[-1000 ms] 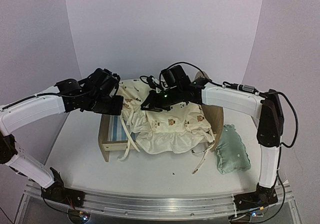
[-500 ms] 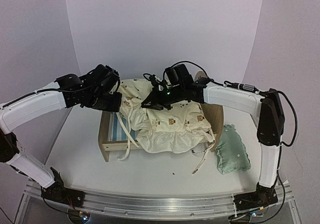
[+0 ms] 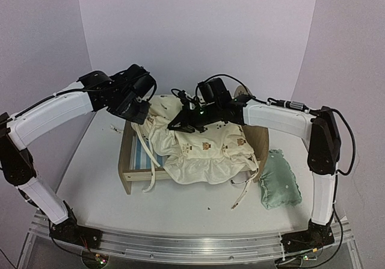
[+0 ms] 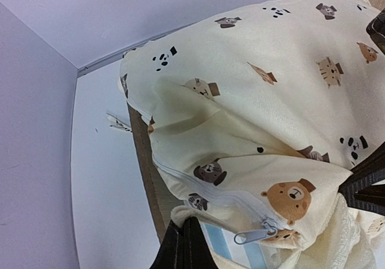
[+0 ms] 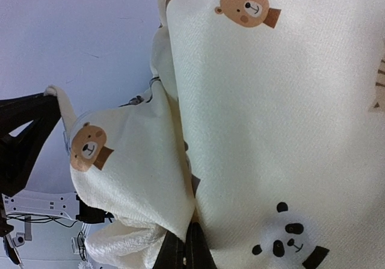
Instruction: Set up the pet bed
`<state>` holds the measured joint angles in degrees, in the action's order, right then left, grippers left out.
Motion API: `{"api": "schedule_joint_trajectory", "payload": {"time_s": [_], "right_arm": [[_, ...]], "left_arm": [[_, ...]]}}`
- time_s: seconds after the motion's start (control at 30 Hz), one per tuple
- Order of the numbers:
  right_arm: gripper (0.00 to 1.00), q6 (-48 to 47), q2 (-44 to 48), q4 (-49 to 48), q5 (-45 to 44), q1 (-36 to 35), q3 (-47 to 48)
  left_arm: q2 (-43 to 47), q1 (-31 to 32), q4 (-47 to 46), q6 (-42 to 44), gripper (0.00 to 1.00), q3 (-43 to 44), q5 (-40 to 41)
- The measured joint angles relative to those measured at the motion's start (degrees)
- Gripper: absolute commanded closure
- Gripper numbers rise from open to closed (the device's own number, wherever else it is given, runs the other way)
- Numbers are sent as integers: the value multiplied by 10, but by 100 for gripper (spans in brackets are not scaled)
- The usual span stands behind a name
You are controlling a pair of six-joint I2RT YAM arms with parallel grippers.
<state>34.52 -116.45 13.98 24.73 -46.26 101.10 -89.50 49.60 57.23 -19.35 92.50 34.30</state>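
Top: my left gripper [image 3: 142,114] has risen, lifting the cushion [image 3: 204,154] corner clear of the bed [image 3: 127,160]. My right gripper [image 3: 180,126] still pinches mid-cushion. The bed sits mid-table, half covered.
Left wrist: fingers [image 4: 174,251] closed on fabric, striped base [image 4: 216,248] exposed.
Right wrist: fingers [image 5: 174,254] clamped on the cushion. Spreading comes next, I judge.

Cream cushion [image 3: 204,151]: crumpled, bunched up in middle of white table [image 3: 180,209]. Little bear, panda and cat faces all over it. Long ties [image 3: 156,174] dangle at near-left side. Grey zipper pull [image 4: 251,236] on edge. Green pillow [image 3: 278,182]: flat on table, near cushion, on right.
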Motion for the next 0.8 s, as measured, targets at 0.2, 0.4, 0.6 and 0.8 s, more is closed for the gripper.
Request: {"api": "schedule_joint_trajectory", "payload": {"time_s": [0.2, 0.4, 0.6, 0.8], "right_arm": [[100, 0, -5, -6, 8, 0, 0], [100, -2, -6, -7, 9, 0, 0], [100, -3, -7, -11, 13, 0, -4], [100, -11, -7, -14, 11, 1, -11]], "left_arm": [[-18, 0, 52, 24, 100, 57, 15], [-18, 0, 102, 30, 99, 85, 1], [-18, 1, 138, 28, 97, 89, 3], [-15, 2, 152, 40, 98, 142, 7]]}}
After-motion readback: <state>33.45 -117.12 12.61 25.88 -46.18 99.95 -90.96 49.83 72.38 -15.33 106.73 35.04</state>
